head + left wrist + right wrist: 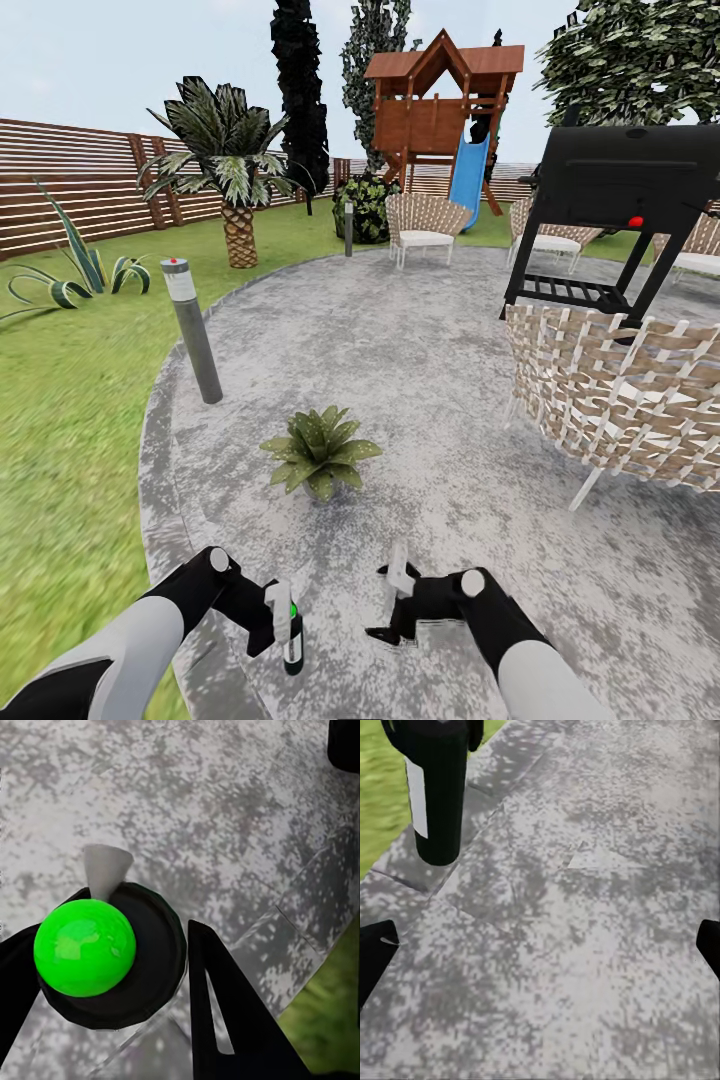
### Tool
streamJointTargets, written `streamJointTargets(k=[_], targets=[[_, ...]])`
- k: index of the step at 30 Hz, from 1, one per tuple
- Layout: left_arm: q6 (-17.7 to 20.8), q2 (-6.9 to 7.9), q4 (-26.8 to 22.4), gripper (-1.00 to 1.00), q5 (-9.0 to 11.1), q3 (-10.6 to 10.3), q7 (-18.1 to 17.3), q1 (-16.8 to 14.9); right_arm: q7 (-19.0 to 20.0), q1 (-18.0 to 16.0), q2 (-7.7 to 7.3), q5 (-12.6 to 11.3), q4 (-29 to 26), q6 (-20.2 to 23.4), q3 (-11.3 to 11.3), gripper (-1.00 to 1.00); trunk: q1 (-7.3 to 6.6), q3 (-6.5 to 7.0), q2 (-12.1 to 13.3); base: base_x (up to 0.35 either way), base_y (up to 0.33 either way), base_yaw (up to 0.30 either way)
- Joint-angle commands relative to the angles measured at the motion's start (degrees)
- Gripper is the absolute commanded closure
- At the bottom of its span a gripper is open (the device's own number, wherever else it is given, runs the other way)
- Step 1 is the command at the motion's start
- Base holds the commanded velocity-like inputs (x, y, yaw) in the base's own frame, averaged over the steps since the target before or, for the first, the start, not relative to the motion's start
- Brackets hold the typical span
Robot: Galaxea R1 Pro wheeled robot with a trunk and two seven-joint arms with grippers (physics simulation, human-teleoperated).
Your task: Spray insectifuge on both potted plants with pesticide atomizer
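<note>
Left gripper point(278, 612) is clamping the pesticide atomizer point(292, 640) upright, fingers closed against the bottle's dark body; in the left wrist view I'm looking straight down on its top, green button point(85, 947) and pale nozzle cone point(106, 870) pointing away over the paving. Right gripper point(398, 600) is hanging empty, jaws spread wide, alongside the left over the near edge of the round stone paving point(420, 340); its wrist view is catching the bottle's body and white label point(417, 799). One potted plant point(320, 450) is sitting on the paving just ahead, near its lawn-side edge, well clear of the grey post lamp point(192, 330) and the wicker chair point(620, 400). Second plant isn't in sight. Pickup looks done, spraying step is in hand. Next move is likely calling for reaching forward and aiming the nozzle at the rosette.
</note>
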Motion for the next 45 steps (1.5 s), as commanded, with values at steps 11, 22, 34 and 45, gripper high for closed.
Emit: streamJointTargets(k=[11, 22, 34, 45], targets=[[-0.4, -0.51, -0.2, 1.0, -0.2, 0.9, 0.5, 0.0, 3.9, -2.1, 0.09, -6.7, 0.0, -0.3, -0.4, -1.0, -0.01, -0.05, 0.0, 0.0, 0.0, 0.0], [-0.2, -1.52, -1.0, 1.0, 1.4, 1.3, 1.3, -0.1, 4.1, -2.1, 0.09, -6.7, 0.5, -0.3, -0.3, 1.0, -0.01, -0.05, 0.0, 0.0, 0.0, 0.0], [0.2, -1.4, -1.0, 1.0, 1.1, 1.6, 2.9, 1.1, 4.0, -2.3, 0.09, -6.9, 0.8, -0.3, -0.1, 1.0, -0.01, -0.05, 0.0, 0.0, 0.0, 0.0], [0.1, -2.26, -1.3, 1.0, 1.1, 1.8, 6.1, 1.1, 4.1, -2.3, 0.09, -6.9, 2.4, -0.3, 3.3, 1.0, -0.01, -0.05, 0.0, 0.0, 0.0, 0.0]])
